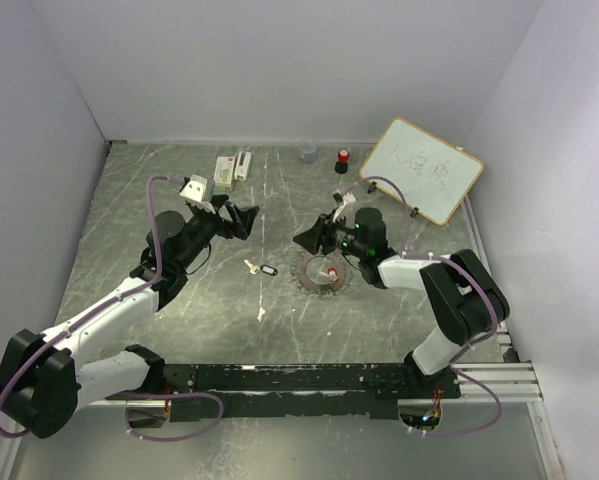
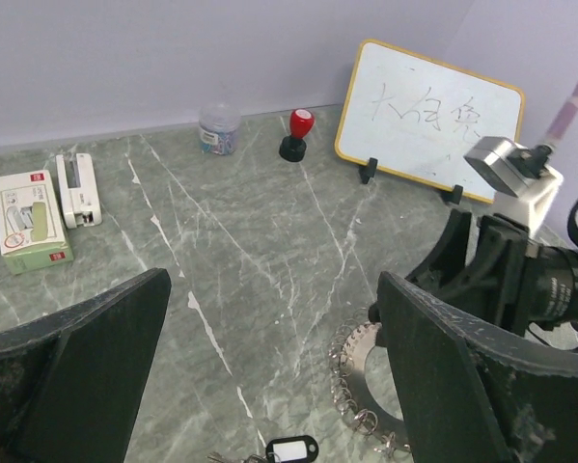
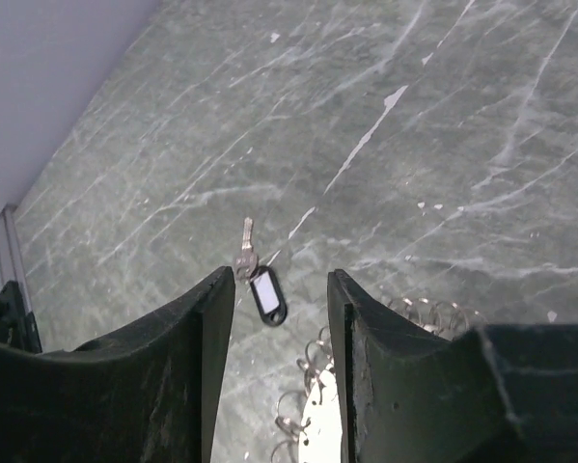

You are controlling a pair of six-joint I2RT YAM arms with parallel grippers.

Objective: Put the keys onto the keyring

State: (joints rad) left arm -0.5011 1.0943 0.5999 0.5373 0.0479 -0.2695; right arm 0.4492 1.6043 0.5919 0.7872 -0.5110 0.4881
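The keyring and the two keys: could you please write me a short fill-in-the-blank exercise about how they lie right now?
1. In the top view, the key with the black tag lies to the ____ of the keyring.
2. The second key, lying within the keyring's outline, has a ____ head.
3. The left gripper, its fingers spread wide, holds ____.

Missing words: left; red; nothing.
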